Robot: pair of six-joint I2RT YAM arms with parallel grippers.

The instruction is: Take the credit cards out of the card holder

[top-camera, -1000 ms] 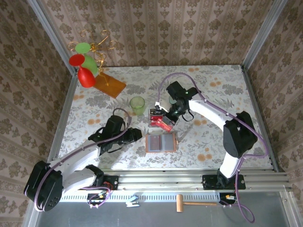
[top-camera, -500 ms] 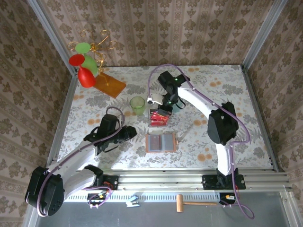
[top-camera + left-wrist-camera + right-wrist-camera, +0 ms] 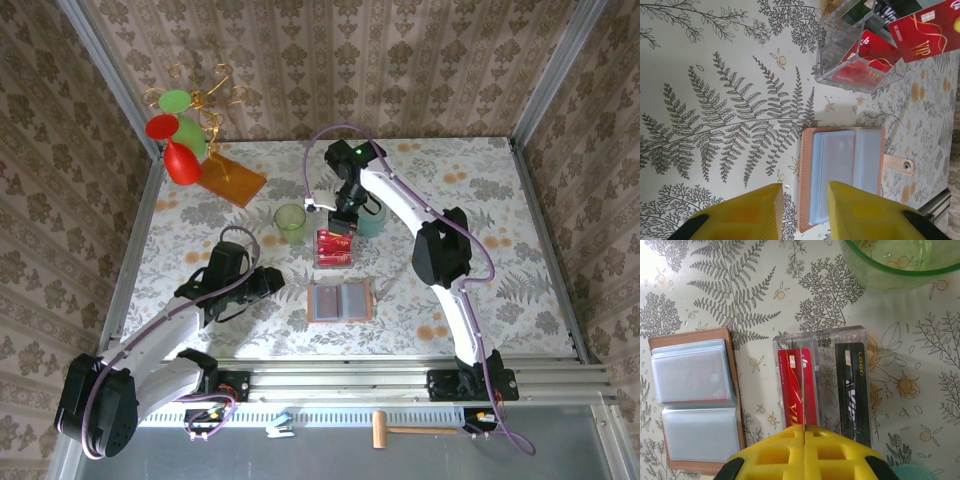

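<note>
Credit cards (image 3: 852,385): light, stiff, slick — lodged in the clear tray (image 3: 820,336) beside the open card holder (image 3: 692,400); best pinched by an edge.
Right gripper (image 3: 803,432): closed on a red card (image 3: 925,30) — held edge-on.
Left gripper (image 3: 805,197): parted, empty.

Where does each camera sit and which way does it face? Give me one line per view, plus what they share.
Top external: above and behind the bases, looking down at the table; both arms show, left gripper and right gripper.
Left wrist: looks down on the open card holder; its open yellow fingers show.
Right wrist: straight down over the clear card tray; its yellow fingers shut on a red card, edge-on.
Shared: all three show holder and tray.
</note>
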